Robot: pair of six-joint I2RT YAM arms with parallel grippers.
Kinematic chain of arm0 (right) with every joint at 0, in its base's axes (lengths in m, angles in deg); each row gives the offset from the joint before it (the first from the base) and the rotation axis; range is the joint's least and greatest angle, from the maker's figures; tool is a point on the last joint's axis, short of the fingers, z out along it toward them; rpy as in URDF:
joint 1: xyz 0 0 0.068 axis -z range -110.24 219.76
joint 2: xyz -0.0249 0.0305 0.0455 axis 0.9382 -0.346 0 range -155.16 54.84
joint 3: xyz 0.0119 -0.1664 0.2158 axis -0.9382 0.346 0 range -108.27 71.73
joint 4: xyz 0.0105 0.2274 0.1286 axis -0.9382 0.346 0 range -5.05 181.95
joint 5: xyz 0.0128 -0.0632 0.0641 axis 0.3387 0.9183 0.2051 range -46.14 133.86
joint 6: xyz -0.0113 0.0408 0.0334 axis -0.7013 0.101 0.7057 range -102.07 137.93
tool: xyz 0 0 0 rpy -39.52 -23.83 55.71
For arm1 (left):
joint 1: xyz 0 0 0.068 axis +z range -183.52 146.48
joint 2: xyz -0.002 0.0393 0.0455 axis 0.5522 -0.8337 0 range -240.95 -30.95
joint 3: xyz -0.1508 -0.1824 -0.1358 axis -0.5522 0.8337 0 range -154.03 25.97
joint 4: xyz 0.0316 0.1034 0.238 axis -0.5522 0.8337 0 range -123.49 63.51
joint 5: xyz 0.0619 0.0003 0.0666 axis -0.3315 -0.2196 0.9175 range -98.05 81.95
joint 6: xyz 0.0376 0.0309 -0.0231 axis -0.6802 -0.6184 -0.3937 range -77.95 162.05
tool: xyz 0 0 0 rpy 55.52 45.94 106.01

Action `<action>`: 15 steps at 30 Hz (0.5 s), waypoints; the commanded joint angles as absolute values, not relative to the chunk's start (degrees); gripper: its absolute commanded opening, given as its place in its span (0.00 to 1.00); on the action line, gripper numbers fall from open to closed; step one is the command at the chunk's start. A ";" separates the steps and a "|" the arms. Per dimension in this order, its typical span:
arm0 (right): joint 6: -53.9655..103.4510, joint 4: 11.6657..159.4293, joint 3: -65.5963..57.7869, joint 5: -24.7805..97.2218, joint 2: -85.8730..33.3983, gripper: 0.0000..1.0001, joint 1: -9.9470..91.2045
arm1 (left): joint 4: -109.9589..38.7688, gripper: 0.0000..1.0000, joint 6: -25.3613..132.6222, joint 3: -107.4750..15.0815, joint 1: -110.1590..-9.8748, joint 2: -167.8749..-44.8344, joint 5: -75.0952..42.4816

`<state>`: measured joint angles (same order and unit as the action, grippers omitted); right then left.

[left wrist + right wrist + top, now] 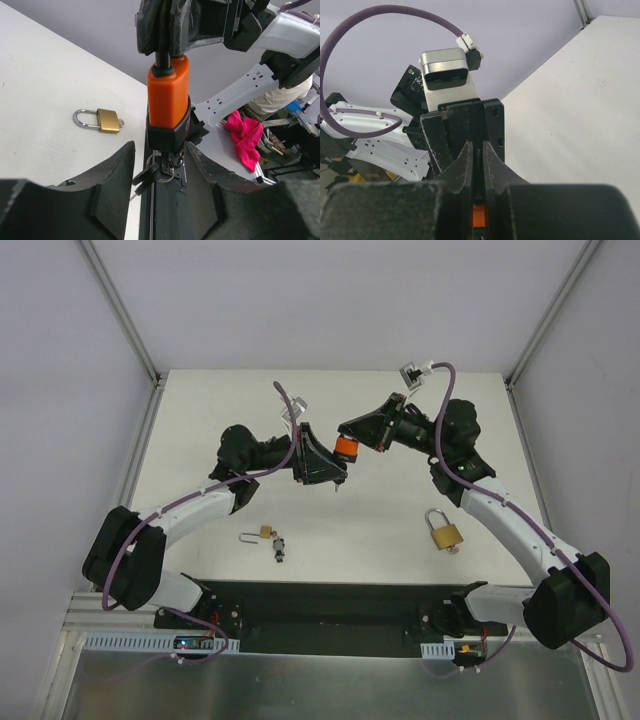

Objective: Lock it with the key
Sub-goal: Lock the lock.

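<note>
Aloft, right tool (478, 169) clenches orange padlock (167, 95) by its shackle; left tool (160, 152) gapes around its base.

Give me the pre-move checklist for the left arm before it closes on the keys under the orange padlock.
1. Right gripper shut on the orange padlock at its shackle: ok.
2. Padlock hangs upright, with its bottom end toward the left gripper: ok.
3. Keys hang between the left fingers: ok.
4. Left fingers gripping a key: not ok. The jaws stand apart, and no contact shows.
5. A key seated in the keyhole: cannot tell. The lock's underside is hidden.
</note>
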<state>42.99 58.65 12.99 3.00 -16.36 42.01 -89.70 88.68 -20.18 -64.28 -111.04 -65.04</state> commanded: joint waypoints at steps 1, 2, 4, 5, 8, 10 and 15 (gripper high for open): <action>43.68 53.49 12.31 3.52 -13.89 0.01 42.86 | -97.12 0.39 91.27 -20.61 -65.16 -112.16 -67.37; 43.68 53.57 12.32 3.61 -13.80 0.01 42.86 | -97.73 0.36 91.36 -20.61 -65.33 -112.33 -67.55; 43.59 53.40 12.49 3.70 -13.80 0.01 43.04 | -97.91 0.22 91.79 -20.52 -65.33 -112.60 -68.07; 43.68 53.40 12.49 3.61 -13.80 0.01 43.12 | -98.09 0.17 91.80 -20.52 -65.33 -112.69 -68.25; 43.68 53.40 12.67 3.61 -13.71 0.01 43.39 | -98.27 0.01 92.06 -20.17 -65.42 -112.51 -68.43; 43.77 53.49 12.67 3.70 -13.54 0.01 43.56 | -98.27 0.00 91.97 -19.73 -65.33 -112.25 -68.43; 43.77 53.40 12.84 3.78 -13.45 0.01 43.91 | -98.27 0.00 91.88 -18.77 -65.33 -111.72 -68.34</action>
<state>43.21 58.54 13.27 3.11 -16.22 43.06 -93.89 92.16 -19.79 -64.72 -112.66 -66.48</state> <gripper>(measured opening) 0.060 0.027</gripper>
